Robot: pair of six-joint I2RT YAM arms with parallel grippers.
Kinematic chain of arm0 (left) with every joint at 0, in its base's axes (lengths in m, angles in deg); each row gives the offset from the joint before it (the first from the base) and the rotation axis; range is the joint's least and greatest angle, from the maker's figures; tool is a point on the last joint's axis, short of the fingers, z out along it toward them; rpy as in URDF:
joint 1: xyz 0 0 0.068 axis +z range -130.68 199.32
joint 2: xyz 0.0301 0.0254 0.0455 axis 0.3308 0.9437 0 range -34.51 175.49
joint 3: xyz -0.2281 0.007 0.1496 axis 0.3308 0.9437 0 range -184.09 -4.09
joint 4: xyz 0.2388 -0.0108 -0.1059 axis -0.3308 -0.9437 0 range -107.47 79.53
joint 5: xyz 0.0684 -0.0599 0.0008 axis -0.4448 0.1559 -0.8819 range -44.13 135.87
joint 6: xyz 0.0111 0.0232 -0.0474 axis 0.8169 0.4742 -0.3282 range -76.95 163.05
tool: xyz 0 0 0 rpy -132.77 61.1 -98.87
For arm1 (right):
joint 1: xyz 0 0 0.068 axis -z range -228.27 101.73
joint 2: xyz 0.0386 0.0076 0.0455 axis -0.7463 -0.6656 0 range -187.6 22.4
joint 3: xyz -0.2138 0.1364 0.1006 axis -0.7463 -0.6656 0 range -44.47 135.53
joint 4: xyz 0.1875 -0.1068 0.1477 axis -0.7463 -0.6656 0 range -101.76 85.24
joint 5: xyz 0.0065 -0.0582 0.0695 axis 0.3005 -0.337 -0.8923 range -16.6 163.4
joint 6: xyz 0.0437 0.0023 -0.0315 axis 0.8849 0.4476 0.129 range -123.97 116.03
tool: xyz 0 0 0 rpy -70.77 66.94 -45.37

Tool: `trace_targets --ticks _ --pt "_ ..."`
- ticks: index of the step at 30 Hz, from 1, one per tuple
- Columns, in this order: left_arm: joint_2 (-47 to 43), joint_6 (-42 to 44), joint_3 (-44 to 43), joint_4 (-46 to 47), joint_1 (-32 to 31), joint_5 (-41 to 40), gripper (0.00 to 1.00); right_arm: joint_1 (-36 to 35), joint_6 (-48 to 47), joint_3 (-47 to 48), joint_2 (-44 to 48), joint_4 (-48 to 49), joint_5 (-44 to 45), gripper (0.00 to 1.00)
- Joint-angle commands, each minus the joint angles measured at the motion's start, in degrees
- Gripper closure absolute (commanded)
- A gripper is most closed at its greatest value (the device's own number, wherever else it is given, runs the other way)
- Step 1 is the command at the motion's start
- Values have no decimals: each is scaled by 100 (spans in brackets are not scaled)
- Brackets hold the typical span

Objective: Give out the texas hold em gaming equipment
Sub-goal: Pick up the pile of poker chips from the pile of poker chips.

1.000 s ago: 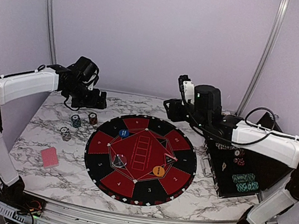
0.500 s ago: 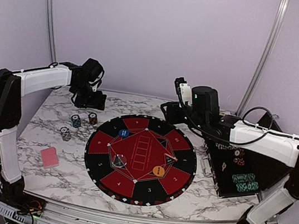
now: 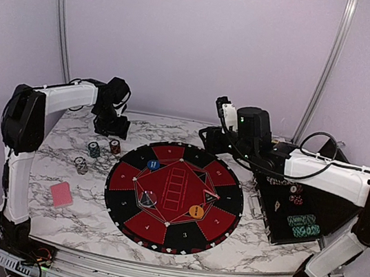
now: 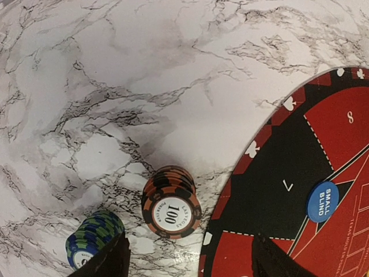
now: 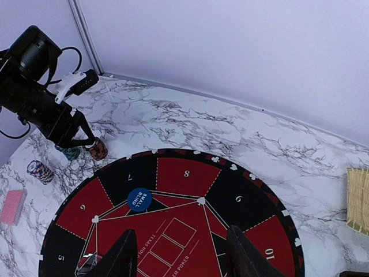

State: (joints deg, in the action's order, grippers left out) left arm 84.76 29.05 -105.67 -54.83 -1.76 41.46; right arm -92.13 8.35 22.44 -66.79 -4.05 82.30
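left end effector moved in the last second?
Yes. The left end effector shifted slightly right in the top view, toward the mat, ending just behind the orange chip stack.

"100" on the top chip of the orange-black stack [image 4: 171, 208], just ahead of the left gripper [image 4: 190, 264]. The rim text looks like "LAS VEGAS". "SMALL BLIND" on the blue button [image 4: 322, 201], ahead of its right finger, sitting on the mat [image 4: 271, 167]. Mat sectors ahead of the right gripper [image 5: 181, 257] read 5, 6, 7, 8, 10. Between its fingers, the mat centre shows "TEXAS" and "EM POKER", partly cut off.
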Motion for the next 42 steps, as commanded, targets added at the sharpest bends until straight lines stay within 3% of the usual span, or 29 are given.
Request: trace_targets --ticks 1,42 --pt "264 232 -302 -330 92 93 27 32 108 52 -98 -45 28 49" --pt "1037 515 -691 -517 218 -32 45 42 212 -12 -191 -348 206 49"
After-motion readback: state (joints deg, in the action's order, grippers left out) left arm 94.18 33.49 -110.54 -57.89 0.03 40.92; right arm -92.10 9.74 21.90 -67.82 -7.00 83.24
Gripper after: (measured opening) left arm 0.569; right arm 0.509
